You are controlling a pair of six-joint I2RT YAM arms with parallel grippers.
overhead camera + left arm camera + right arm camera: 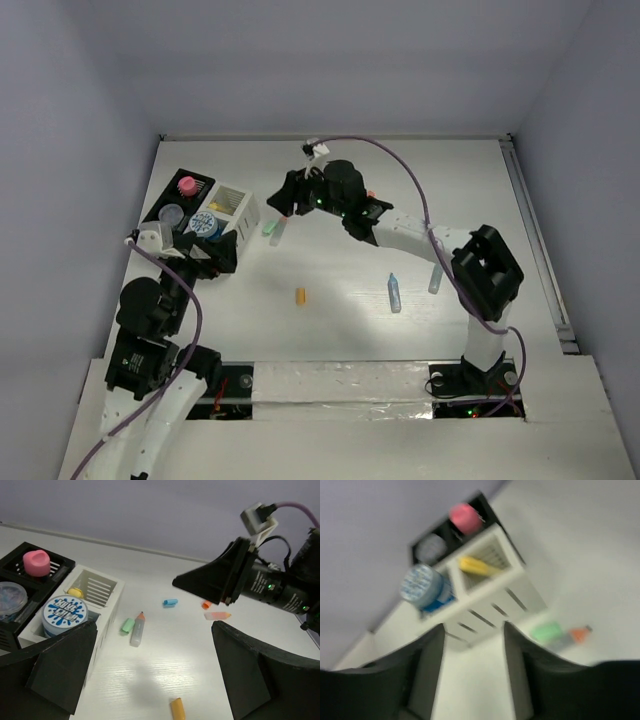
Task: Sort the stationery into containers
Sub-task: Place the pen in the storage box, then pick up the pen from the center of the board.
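The black ribbed tray (170, 196) holds a pink tub (36, 562) and a grey-lidded tub (10, 595). The adjoining white box (243, 208) holds a blue-lidded tub (64, 612) and a yellow piece (75, 592). A green piece (127, 625) and a grey pencil-shaped stick (137, 631) lie beside the box. A yellow stick (300, 296), a blue stick (394, 292) and a pale stick (436, 280) lie further out. My left gripper (222, 255) is open and empty by the box. My right gripper (283, 203) is open and empty, above the green piece (546, 631).
A small blue piece (170, 601), a small orange piece (206, 605) and a pink stick (216, 615) lie under the right arm. The right arm's purple cable (400, 165) arcs over the far table. A taped strip (340, 382) runs along the near edge.
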